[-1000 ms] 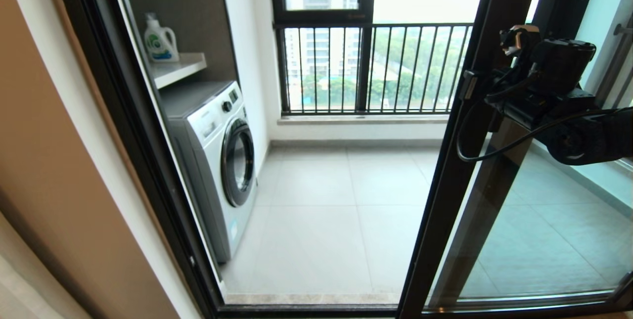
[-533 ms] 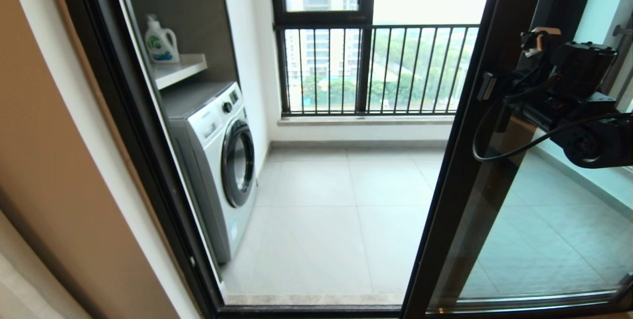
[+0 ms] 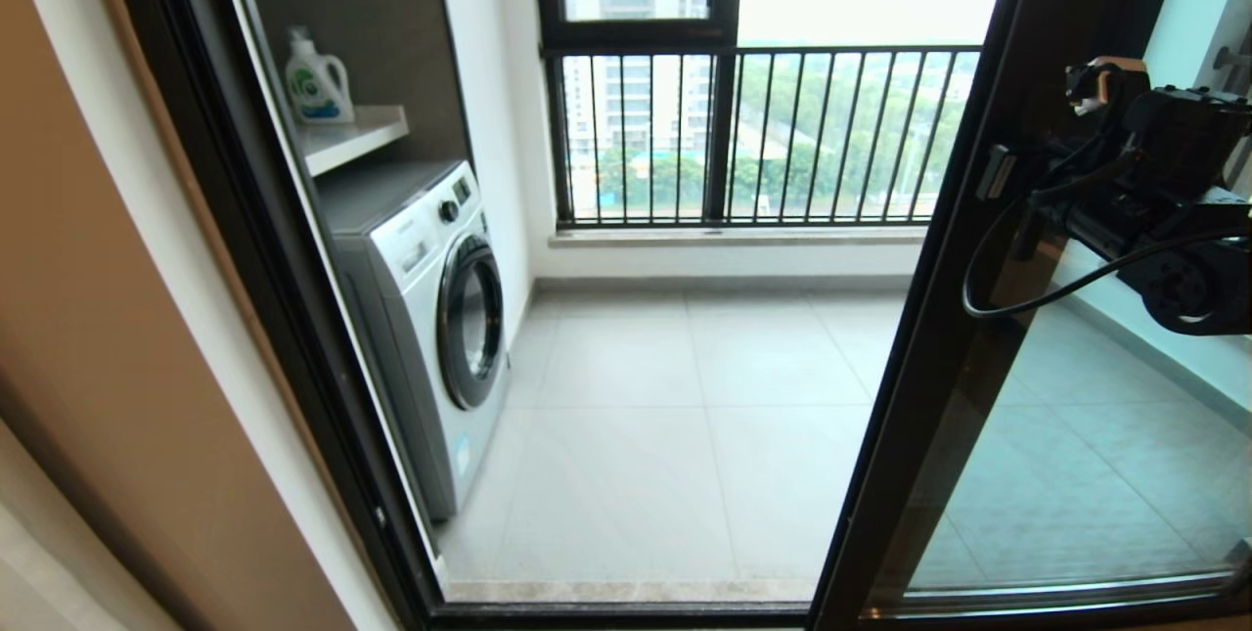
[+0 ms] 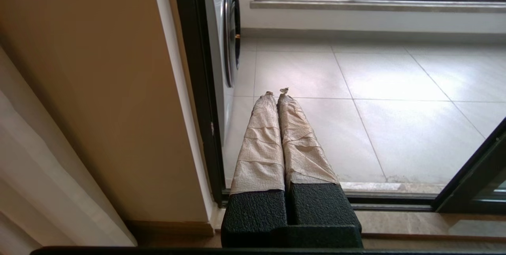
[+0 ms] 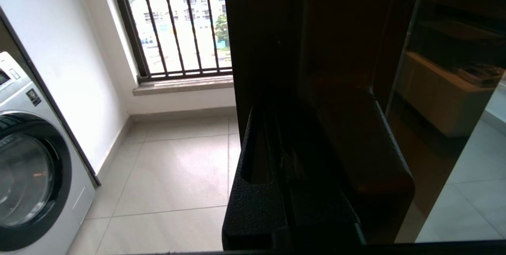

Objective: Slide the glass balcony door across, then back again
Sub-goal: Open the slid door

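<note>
The glass balcony door (image 3: 1076, 474) stands at the right of the opening, and its dark upright (image 3: 929, 347) crosses the head view at a slant. My right gripper (image 3: 1012, 186) is against that upright at about handle height, with the wrist in front of it. In the right wrist view the right gripper (image 5: 284, 136) lies in deep shadow tight against the dark upright (image 5: 269, 49), fingers together. The bar handle is not clearly made out. My left gripper (image 4: 276, 91) hangs low by the left door jamb, its paper-wrapped fingers shut on nothing.
A washing machine (image 3: 430, 318) stands on the left of the balcony under a shelf with a detergent bottle (image 3: 315, 78). A black window frame with railing bars (image 3: 743, 132) closes the far side. The dark left jamb (image 3: 254, 269) and the floor track (image 4: 395, 201) bound the opening.
The door's upright and my right gripper have moved together to the right, and the opening onto the balcony is wider. The left arm has not moved.
</note>
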Controlling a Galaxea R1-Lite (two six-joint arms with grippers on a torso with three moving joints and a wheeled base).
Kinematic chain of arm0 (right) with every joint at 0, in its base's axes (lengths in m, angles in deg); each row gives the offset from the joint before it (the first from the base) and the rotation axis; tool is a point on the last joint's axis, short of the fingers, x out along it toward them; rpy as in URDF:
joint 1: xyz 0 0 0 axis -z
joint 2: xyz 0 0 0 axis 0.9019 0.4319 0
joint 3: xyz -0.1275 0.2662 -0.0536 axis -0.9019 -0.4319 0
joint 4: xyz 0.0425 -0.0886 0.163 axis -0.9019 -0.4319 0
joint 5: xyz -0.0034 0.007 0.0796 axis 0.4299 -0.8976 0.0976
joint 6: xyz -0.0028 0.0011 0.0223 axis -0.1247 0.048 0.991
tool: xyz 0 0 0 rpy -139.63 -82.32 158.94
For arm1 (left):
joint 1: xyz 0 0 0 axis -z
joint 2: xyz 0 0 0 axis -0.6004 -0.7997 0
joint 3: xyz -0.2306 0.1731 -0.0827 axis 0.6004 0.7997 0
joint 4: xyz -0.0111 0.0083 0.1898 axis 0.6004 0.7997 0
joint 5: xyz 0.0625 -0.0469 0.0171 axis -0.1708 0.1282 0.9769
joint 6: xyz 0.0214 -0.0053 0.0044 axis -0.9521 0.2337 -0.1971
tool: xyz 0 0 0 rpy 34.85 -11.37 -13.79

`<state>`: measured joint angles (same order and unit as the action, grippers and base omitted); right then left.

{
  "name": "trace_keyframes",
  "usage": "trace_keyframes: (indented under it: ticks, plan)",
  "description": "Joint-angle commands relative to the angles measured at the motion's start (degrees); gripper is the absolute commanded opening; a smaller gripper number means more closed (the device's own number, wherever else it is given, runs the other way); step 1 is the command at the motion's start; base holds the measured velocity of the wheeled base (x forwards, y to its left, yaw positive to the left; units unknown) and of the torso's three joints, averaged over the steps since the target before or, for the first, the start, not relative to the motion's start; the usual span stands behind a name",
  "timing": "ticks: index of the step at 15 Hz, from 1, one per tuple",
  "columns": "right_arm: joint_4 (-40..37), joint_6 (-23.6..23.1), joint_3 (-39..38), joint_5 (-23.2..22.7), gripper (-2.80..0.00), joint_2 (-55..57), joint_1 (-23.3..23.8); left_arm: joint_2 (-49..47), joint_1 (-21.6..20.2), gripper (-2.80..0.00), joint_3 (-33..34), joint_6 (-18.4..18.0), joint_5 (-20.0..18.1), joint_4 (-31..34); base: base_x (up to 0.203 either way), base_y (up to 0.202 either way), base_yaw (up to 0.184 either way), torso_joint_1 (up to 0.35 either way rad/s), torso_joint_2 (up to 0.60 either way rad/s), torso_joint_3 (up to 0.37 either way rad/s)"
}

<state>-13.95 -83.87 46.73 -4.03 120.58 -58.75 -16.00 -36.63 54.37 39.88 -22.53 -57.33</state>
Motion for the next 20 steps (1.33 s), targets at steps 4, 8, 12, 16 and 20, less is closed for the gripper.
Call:
trace_keyframes:
  ticks: [4, 8, 12, 16, 20]
  plan:
    - [0.38, -0.04, -0.24, -1.76, -2.8, -0.24, 2.93, -0.09, 0.0, -2.8, 0.0, 0.04, -0.01, 0.0, 0.0, 0.0, 0.0, 0.0, 0.0, 0.0]
    - [0.38, -0.04, -0.33, -2.22, -2.8, -0.5, 4.82, -0.09, 0.0, -2.8, 0.0, 0.04, -0.01, 0.0, 0.0, 0.0, 0.0, 0.0, 0.0, 0.0]
    - [0.38, 0.05, -0.4, -3.95, -2.8, -0.51, 7.42, -0.09, 0.0, -2.8, 0.0, 0.04, -0.01, 0.0, 0.0, 0.0, 0.0, 0.0, 0.0, 0.0]
    - [0.38, 0.04, -0.41, -5.29, -2.8, -0.5, 9.24, -0.09, 0.0, -2.8, 0.0, 0.04, -0.01, 0.0, 0.0, 0.0, 0.0, 0.0, 0.0, 0.0]
    - [0.38, 0.05, -0.42, -5.71, -2.8, -0.59, 11.23, -0.09, 0.0, -2.8, 0.0, 0.04, -0.01, 0.0, 0.0, 0.0, 0.0, 0.0, 0.0, 0.0]
